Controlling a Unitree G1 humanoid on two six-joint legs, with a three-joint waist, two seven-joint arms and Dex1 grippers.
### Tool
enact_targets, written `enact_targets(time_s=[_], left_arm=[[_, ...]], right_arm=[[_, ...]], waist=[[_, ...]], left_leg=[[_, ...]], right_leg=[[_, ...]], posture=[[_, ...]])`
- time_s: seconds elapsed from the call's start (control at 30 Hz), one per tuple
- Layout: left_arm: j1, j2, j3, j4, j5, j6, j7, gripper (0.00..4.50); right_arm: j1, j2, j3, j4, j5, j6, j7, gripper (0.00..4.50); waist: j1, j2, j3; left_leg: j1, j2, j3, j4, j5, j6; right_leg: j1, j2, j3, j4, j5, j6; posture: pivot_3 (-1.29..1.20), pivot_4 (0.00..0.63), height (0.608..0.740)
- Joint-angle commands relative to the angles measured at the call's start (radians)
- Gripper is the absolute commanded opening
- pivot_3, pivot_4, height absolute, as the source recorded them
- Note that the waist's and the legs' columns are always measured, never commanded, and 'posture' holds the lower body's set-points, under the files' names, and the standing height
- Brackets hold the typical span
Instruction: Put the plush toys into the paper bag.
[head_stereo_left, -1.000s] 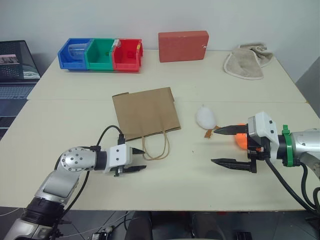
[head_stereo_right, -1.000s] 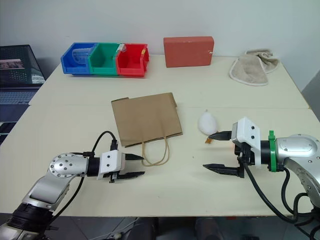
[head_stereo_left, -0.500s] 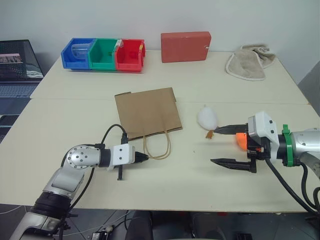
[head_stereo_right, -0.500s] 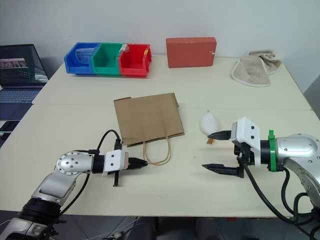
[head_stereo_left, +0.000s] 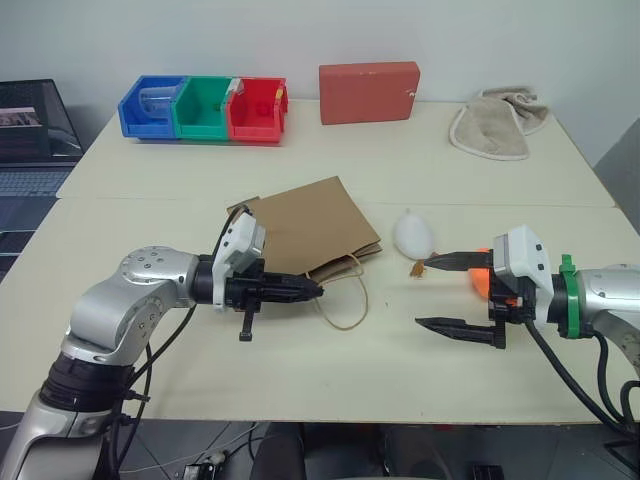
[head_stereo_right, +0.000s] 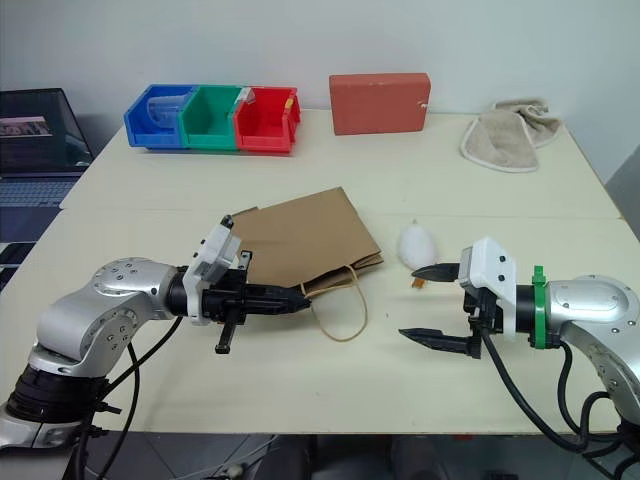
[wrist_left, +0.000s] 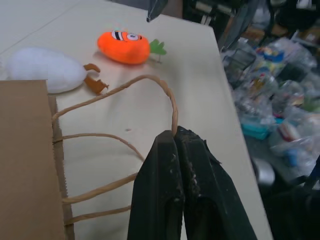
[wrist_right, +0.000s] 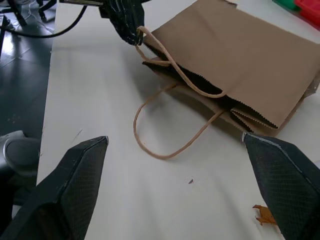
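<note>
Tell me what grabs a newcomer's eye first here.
The left gripper, shut on a tan cord handle, lifts the brown paper bag's mouth open mid-table. To its right lie a white egg-shaped plush bird and an orange plush carrot, beside the open right gripper.

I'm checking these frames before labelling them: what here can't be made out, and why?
- Carrot toy: in the head views the right gripper covers most of it; the left wrist view shows it whole.
- Paper bag interior: in the right wrist view the mouth gapes slightly, but inside is dark.
- Blue bin: holds something clear, too small to identify.
- Laptop: cut off by the picture's edge.
</note>
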Motion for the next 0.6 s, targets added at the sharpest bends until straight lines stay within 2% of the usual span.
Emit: enact_targets(time_s=[0.03,0.07,0.23,0.3,0.4,0.6], left_arm=[[-0.074,-0.03,0.075,-0.035,-0.133,0.115,0.065,0.0],[-0.086,-0.037,0.08,-0.037,-0.152,0.137,0.08,0.0],[-0.124,-0.063,0.095,-0.034,-0.19,0.188,0.129,0.0],[-0.138,-0.08,0.1,-0.045,-0.207,0.196,0.15,0.0],[-0.13,-0.085,0.095,-0.062,-0.2,0.198,0.163,0.0],[-0.132,-0.113,0.106,-0.062,-0.217,0.207,0.203,0.0]], right_arm=[[-0.02,0.05,0.042,-0.033,-0.012,0.007,-0.072,3.84],[-0.027,0.066,0.063,-0.03,-0.02,0.014,-0.089,3.63],[-0.056,0.128,0.133,-0.005,-0.058,0.017,-0.139,1.83],[-0.08,0.213,0.208,0.066,-0.143,-0.035,-0.203,1.14],[-0.125,0.328,0.252,0.135,-0.206,-0.061,-0.281,0.12],[-0.182,0.458,0.329,0.243,-0.297,-0.098,-0.336,0.05]], waist=[[0.0,-0.001,0.0],[0.0,-0.001,0.0],[-0.001,0.0,0.0],[-0.001,-0.002,-0.001],[-0.003,-0.002,-0.001],[-0.001,-0.002,-0.001]], left_leg=[[0.0,0.0,-0.001,0.0,0.0,0.0],[0.0,0.0,-0.001,0.0,0.0,0.0],[0.0,0.0,0.0,0.0,0.0,0.0],[0.0,0.0,-0.001,0.0,0.0,0.0],[0.0,0.0,-0.001,0.0,0.0,0.0],[0.0,0.0,-0.001,0.0,0.0,0.0]], right_leg=[[0.0,0.0,0.0,0.0,0.0,0.0],[0.0,0.0,0.0,0.0,0.0,0.0],[0.0,0.0,0.0,0.0,0.0,0.0],[0.0,0.0,0.0,0.0,0.0,0.0],[0.0,0.001,0.0,0.0,0.0,0.0],[-0.001,0.0,-0.001,0.0,0.0,0.0]], posture=[[0.0,0.15,0.74],[0.0,0.15,0.74],[0.0,0.15,0.74],[0.0,0.15,0.74],[0.0,0.15,0.74],[0.0,0.15,0.74]])
